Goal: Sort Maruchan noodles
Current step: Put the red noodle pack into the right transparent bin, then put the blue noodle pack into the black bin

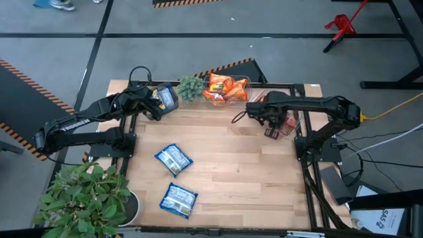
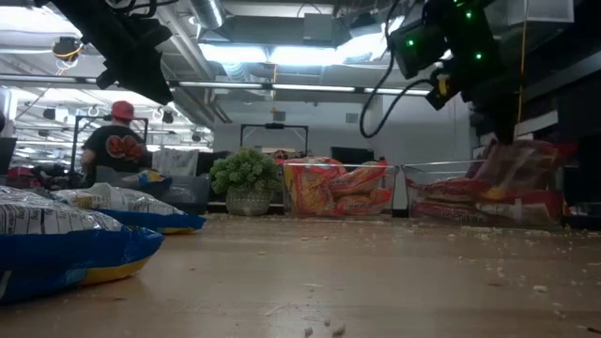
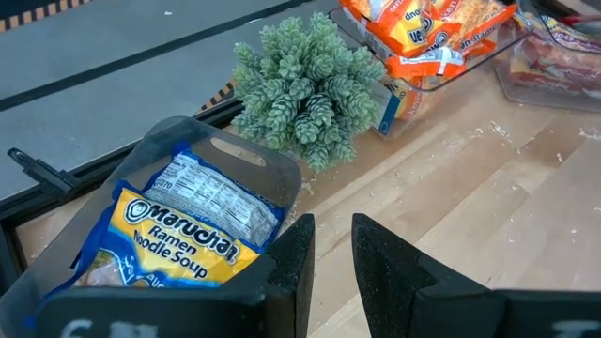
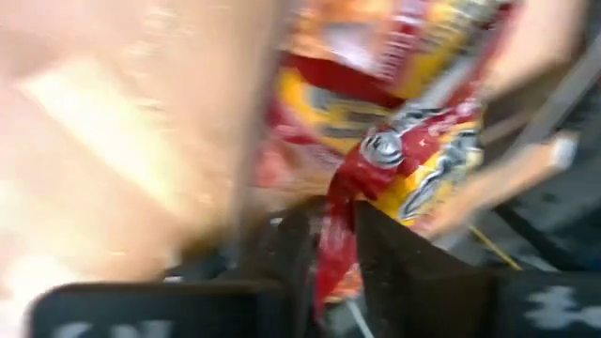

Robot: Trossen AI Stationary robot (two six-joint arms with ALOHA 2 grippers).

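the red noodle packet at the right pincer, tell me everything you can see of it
The red noodle packet is a glossy, crinkled plastic wrapper, red with yellow and white print. Its crimped edge sits between the fingers of the right pincer, which is over the clear bin at the table's back right. In the low view it hangs tilted above other red packets already lying in that bin. Whether it touches them cannot be told.

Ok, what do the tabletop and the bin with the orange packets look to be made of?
Tabletop: pale wood, matte, going by the visible grain and plank seams. Bin: probably clear, glossy plastic, since the orange packets inside show through its walls.
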